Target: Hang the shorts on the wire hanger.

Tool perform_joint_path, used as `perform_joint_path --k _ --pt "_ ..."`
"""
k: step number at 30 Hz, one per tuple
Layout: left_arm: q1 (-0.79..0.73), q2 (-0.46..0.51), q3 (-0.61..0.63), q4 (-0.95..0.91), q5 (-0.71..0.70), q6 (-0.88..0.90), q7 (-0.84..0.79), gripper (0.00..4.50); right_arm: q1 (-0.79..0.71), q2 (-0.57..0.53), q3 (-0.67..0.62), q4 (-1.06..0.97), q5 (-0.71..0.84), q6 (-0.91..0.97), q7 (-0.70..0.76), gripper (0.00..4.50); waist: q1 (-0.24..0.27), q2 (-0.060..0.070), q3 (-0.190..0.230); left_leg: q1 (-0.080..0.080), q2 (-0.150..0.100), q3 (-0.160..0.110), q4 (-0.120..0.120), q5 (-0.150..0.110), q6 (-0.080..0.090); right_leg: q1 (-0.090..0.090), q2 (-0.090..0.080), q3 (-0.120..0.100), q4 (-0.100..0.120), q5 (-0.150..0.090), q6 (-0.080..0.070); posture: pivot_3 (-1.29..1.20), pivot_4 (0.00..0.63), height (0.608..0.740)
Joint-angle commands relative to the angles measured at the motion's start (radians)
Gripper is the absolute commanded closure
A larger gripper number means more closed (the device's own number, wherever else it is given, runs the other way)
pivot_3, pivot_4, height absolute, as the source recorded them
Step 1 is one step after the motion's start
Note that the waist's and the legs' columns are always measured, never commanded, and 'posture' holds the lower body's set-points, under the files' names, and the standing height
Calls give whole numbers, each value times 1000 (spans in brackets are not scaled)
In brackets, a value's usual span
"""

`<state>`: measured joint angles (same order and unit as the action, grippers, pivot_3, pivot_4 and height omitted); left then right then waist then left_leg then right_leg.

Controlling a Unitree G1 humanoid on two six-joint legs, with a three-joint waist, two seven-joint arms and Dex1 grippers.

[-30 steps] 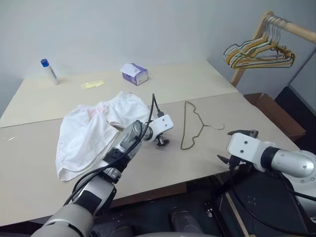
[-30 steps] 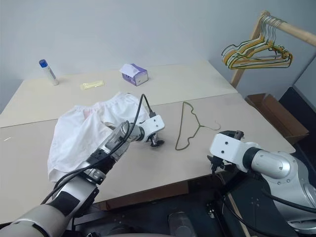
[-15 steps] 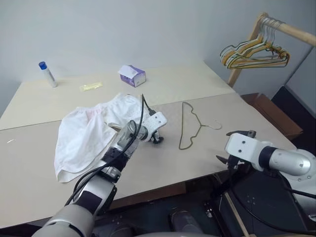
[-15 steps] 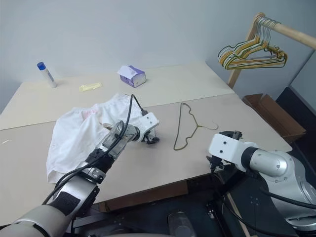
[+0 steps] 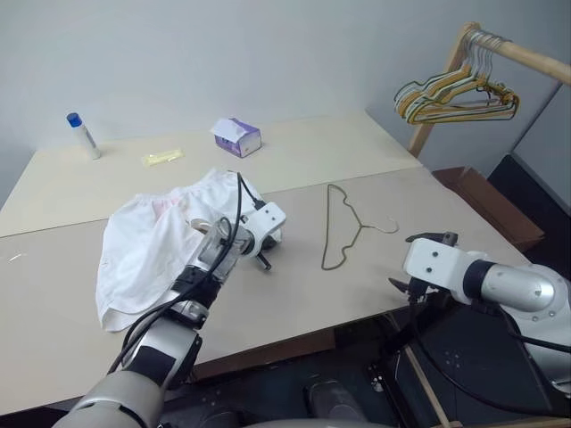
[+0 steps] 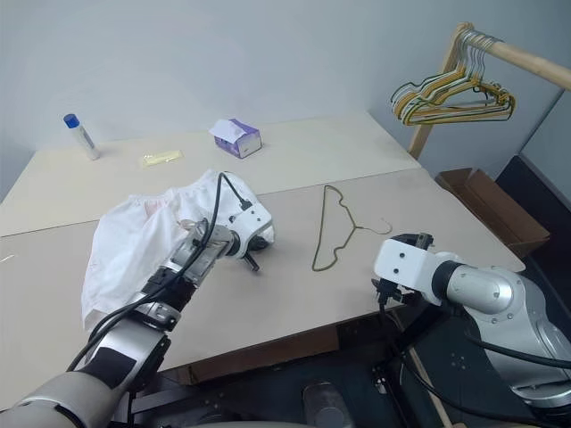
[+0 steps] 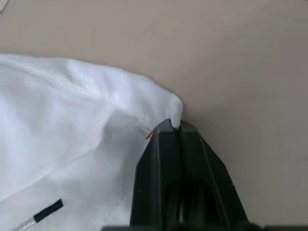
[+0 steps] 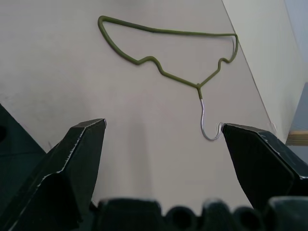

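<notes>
The white shorts (image 5: 152, 250) lie crumpled on the left half of the table, waistband toward the back. My left gripper (image 5: 263, 259) sits at their right edge. In the left wrist view its fingers (image 7: 163, 144) are shut, pinching a corner of the shorts (image 7: 72, 125) beside a tiny red dash. The olive-green wire hanger (image 5: 342, 227) lies flat right of the shorts, its silvery hook pointing right. My right gripper (image 8: 161, 125) hovers open near the table's front right edge, with the wire hanger (image 8: 168, 48) on the table ahead of it.
A purple-and-white tissue box (image 5: 237, 137), a blue-capped bottle (image 5: 82, 135) and a yellow packet (image 5: 162, 158) sit at the back of the table (image 5: 375, 160). A bunch of hangers (image 5: 455, 94) hangs on a wooden rail at the right, above a cardboard box (image 5: 486, 201).
My left gripper moved left to the shorts' edge and closed on the fabric. The right arm stayed put.
</notes>
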<state>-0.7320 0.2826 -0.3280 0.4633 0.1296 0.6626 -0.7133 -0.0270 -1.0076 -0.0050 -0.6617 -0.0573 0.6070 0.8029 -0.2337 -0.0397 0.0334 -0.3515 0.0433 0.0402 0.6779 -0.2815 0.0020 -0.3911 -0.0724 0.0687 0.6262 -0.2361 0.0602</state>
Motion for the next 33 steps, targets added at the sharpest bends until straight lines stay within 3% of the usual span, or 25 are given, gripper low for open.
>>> perform_joint_path --k 1,9,13,17,26,33 --pt "83 77 62 -276 -134 148 -145 4488 -53 3 12 11 -7 -43 3 0 2 0 0 -1 0 -1 -1 0 0 -1 0 0 0 0 0 -143 0 740" --pt "353 385 124 -866 -315 344 -275 4488 -277 79 189 174 -61 -170 16 0 70 1 1 -3 -1 -3 0 0 0 -11 -1 1 2 5 -7 -16 0 740" --pt "527 568 207 -1034 -391 276 -360 4488 -380 133 296 289 -135 -311 26 0 106 1 2 -3 0 0 0 0 0 -12 0 1 2 4 -9 30 0 740" --pt "766 726 378 -1128 -420 148 -431 4488 -484 235 391 434 -172 -494 33 0 159 0 3 -3 1 6 0 0 0 -13 0 0 2 4 -11 86 0 740" --pt "1031 739 745 -1218 -534 94 -486 4488 -673 446 595 849 -379 -909 -46 0 242 1 4 -2 2 10 0 0 0 -14 0 -2 3 3 -14 182 0 740" --pt "1112 748 860 -1241 -553 100 -486 4488 -794 521 678 1152 -594 -1098 -251 0 261 2 4 -2 2 10 0 1 -1 -14 0 -3 5 1 -17 236 0 740"
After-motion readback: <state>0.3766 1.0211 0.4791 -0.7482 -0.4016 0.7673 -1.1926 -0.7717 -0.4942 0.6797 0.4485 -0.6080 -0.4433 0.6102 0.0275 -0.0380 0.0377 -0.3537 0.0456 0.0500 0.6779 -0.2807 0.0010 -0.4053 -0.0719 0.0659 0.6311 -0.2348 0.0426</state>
